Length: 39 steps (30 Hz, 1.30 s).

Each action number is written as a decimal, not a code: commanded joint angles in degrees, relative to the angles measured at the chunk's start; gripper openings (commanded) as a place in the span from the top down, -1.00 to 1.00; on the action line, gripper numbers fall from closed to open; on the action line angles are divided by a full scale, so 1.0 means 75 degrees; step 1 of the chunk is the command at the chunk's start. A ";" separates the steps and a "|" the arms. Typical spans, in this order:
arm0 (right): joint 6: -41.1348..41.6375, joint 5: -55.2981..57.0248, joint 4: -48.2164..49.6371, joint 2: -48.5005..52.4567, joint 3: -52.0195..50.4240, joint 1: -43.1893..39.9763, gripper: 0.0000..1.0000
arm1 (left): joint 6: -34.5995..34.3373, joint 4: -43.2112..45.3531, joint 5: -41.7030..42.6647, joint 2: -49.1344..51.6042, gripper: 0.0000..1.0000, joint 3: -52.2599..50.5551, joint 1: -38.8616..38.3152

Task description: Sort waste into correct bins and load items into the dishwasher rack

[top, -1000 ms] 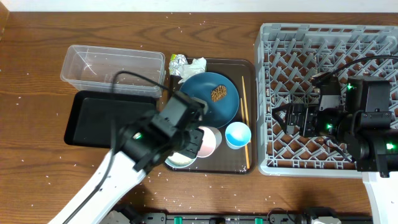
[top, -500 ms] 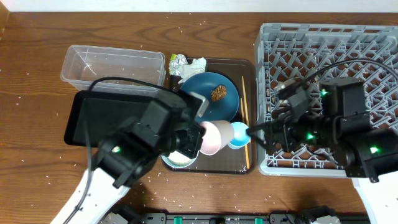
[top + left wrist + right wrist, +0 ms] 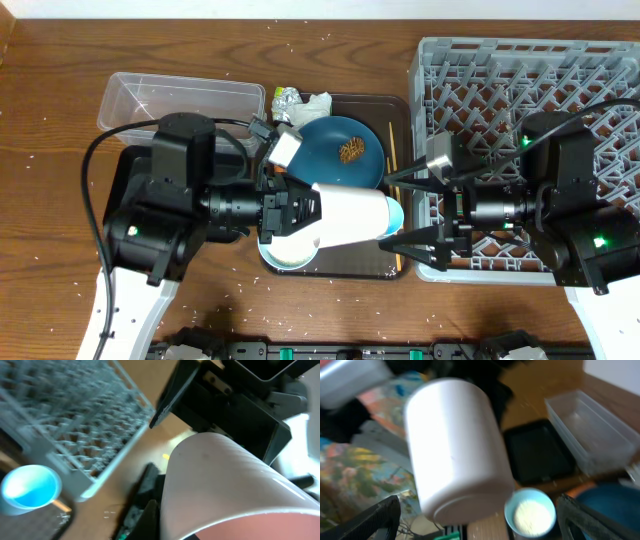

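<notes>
Pink cup (image 3: 350, 213) now lifted sideways, left tool (image 3: 300, 212) clamped on it, right tool (image 3: 405, 211) wide open

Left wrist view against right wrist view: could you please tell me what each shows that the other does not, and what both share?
Only the left wrist view shows the large grey plastic pegged rack and the small light-blue cup. Only the right wrist view shows the clear plastic rectangular tub, the shallow black rectangular tub, the round white bowl of rice and an edge of the dark-blue plate. Both show the small pink cup close up, turned on its side, and the open right gripper near it.
</notes>
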 commanded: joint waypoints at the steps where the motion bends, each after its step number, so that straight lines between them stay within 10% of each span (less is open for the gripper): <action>1: -0.0254 -0.1122 0.0146 -0.0058 0.0143 0.0055 -0.86 | 0.0073 0.0102 0.1174 0.0143 0.88 0.0143 0.0044; 21: 0.0551 -0.0994 0.1309 0.0044 0.0143 0.0787 -0.33 | 0.0076 0.0778 0.1244 0.0192 0.88 0.0143 0.0038; 39: 0.0539 -0.0918 0.1040 0.0044 0.0143 0.1084 -0.27 | 0.0073 0.1026 0.1046 0.0309 0.88 0.0143 0.0038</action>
